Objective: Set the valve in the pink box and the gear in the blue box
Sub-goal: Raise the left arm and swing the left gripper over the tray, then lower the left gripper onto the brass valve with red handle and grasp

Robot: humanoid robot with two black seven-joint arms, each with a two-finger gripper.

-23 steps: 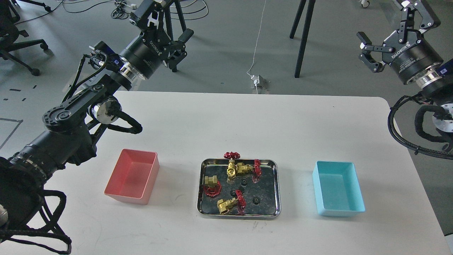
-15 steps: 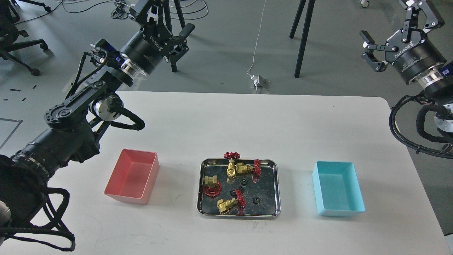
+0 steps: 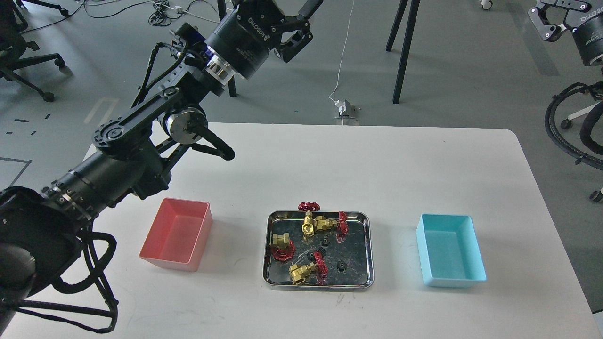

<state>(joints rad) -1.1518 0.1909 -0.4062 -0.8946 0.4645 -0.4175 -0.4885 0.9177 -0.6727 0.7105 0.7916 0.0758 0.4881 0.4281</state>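
Left gripper: the black two-finger left gripper (image 3: 297, 21) is hanging high over the floor beyond the table's far edge, its fingers spread, holding nothing.
Right gripper: the black right gripper (image 3: 551, 19) is sitting at the top right corner of the view, partly cut off by the frame, so I cannot tell how its fingers stand.
Table: the white rounded-corner table (image 3: 377, 165) is showing a broad bare stretch between its far edge and the containers.
Tray: the shiny rectangular steel tray (image 3: 271, 275) is lying at the table's middle, toward the near side.
Valves: four brass valves with red spoked handwheels are resting in the tray; one valve (image 3: 304, 272) is lying near the near rim, another handwheel (image 3: 308, 206) is poking above the far rim.
Gears: small black toothed gears are lying on the tray floor; one gear (image 3: 340, 267) is sitting toward the near right corner.
Pink box: the shallow salmon-pink plastic bin (image 3: 153, 256) is standing left of the tray, well apart, with the left arm's thick links hanging above its far left side.
Blue box: the shallow light cyan-blue plastic bin (image 3: 424, 263) is standing right of the tray, with bare tabletop all around it.
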